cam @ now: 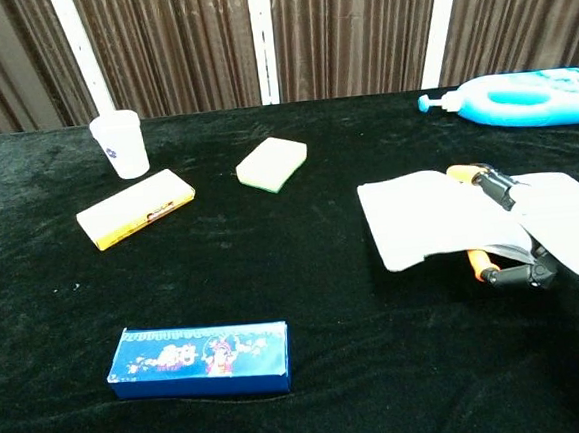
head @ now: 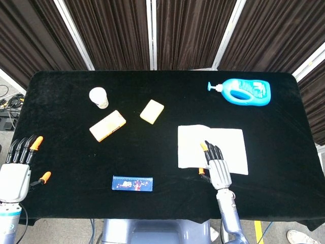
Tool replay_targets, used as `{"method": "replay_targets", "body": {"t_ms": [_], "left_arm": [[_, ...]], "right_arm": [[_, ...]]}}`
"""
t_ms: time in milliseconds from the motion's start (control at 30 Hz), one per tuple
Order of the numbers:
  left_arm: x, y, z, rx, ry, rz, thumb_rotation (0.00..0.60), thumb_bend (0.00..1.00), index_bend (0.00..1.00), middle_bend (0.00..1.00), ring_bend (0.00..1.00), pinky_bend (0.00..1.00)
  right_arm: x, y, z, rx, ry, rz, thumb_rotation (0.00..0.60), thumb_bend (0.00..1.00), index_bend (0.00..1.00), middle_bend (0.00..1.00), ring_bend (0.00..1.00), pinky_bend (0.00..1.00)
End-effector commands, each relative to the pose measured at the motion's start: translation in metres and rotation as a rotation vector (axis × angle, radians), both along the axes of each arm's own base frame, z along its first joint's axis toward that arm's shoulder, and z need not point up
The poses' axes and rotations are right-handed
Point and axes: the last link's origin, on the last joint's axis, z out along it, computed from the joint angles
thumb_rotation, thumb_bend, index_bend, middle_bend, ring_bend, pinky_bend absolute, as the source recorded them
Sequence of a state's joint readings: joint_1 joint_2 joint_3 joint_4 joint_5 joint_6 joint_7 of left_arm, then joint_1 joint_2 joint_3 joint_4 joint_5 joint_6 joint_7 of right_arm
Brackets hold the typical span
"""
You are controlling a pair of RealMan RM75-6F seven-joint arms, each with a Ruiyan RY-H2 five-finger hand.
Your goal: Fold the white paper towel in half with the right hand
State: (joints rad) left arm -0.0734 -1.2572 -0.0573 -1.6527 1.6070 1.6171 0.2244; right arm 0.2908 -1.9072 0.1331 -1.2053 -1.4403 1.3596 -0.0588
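The white paper towel is lying at about four o'clock on the black table, toward the right front. In the chest view its near edge is being held up off the cloth while the far part is resting flat. The right hand is placed at that near edge: the fingers are laid on top of the sheet, close together, and the orange-tipped thumb is tucked beneath the raised edge, so the towel is being pinched between them.

At two o'clock from the towel, near the far right corner, a blue pump bottle is lying on its side. At ten o'clock from the towel a pale sponge is lying, with a yellow box just to its left and a white paper cup standing beyond that. A blue printed box is lying near the front edge, at about eight o'clock from the towel.

The left hand is being held off the table's front left corner, empty, with its fingers extended and slightly apart.
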Motion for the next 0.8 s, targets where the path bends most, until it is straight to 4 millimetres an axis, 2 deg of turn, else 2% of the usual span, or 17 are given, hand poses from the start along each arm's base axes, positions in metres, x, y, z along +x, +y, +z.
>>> {"method": "replay_targets", "body": {"t_ms": [33,533,567,700,800], "left_arm": [[0.0,0.0,0.0,0.0,-0.001,-0.001,0.6,0.18,0.0,0.0,0.0,0.0],[0.001,0.0,0.003,0.005,-0.016,-0.002,0.6,0.18,0.0,0.0,0.0,0.0],[0.001,0.0,0.002,0.005,-0.016,-0.002,0.6,0.18,0.0,0.0,0.0,0.0],[0.001,-0.001,0.003,0.005,-0.019,-0.004,0.6,0.18,0.0,0.0,0.0,0.0],[0.001,-0.001,0.003,0.005,-0.018,-0.006,0.6,0.18,0.0,0.0,0.0,0.0]], "right_arm": [[-0.001,-0.002,-0.001,0.007,0.007,-0.012,0.6,0.44,0.0,0.0,0.0,0.0],[0.02,-0.01,-0.014,0.022,0.001,-0.03,0.6,0.39,0.02,0.0,0.0,0.0],[0.021,-0.01,-0.014,0.014,-0.009,-0.03,0.6,0.38,0.06,0.0,0.0,0.0],[0.024,-0.011,-0.009,-0.028,-0.05,-0.044,0.6,0.38,0.36,0.0,0.0,0.0],[0.023,-0.011,-0.006,-0.052,-0.058,-0.055,0.6,0.39,0.44,0.0,0.0,0.0]]}}
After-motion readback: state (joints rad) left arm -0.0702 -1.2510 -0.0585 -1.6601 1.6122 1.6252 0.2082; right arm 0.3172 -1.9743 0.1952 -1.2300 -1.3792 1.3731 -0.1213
